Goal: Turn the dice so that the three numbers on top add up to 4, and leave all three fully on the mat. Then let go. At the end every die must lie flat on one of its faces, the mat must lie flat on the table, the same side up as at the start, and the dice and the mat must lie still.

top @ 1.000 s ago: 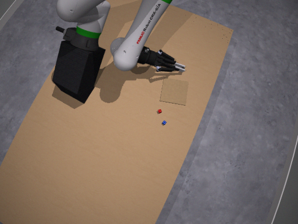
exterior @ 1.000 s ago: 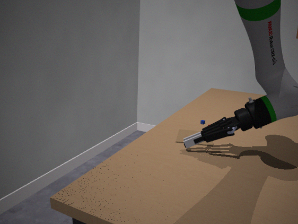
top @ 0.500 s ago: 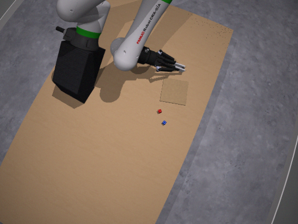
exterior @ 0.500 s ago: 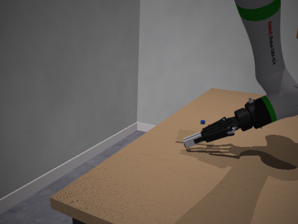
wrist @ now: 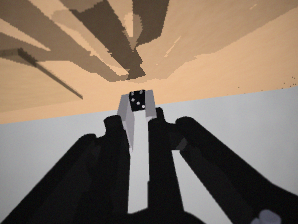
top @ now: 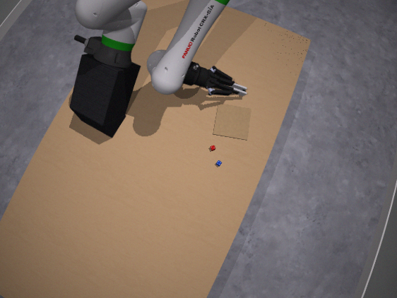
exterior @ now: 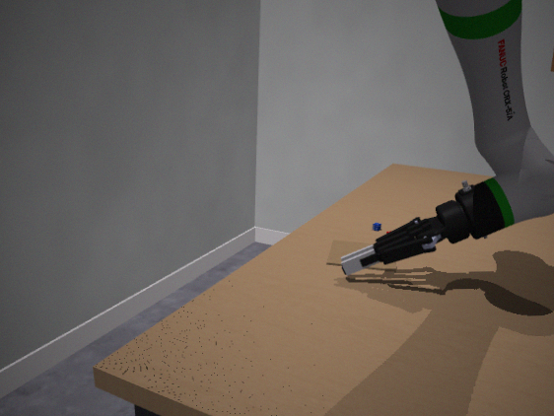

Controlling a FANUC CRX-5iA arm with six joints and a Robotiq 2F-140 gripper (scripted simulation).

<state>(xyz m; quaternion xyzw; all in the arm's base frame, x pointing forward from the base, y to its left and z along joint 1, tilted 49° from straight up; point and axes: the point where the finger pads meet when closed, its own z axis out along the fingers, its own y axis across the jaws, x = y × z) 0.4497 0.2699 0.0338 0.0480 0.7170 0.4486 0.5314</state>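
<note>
Currently, the gripper (top: 240,88) (exterior: 358,259) (wrist: 139,104) was nearly closed, its fingers clamped on a black die (wrist: 137,100) near their tips. The tool sloped down over the table (top: 141,198) (exterior: 276,306). In the top view, the mat (top: 232,122) (exterior: 340,251) lay just off the fingertips, toward six o'clock. The red die (top: 212,147) sat outside the mat at its seven o'clock; the blue die (top: 219,163) (exterior: 377,227) sat farther out, also off the mat.

I judged each die light, rigid and hard to damage, but small enough to slip or pivot under uneven pressure. Recommended grip: two opposite side faces, square to the pads, at mid-height. The mat appeared thin; dragging a fingertip could shift it. I saw no container; the mat served as the receiving surface and held no die.
</note>
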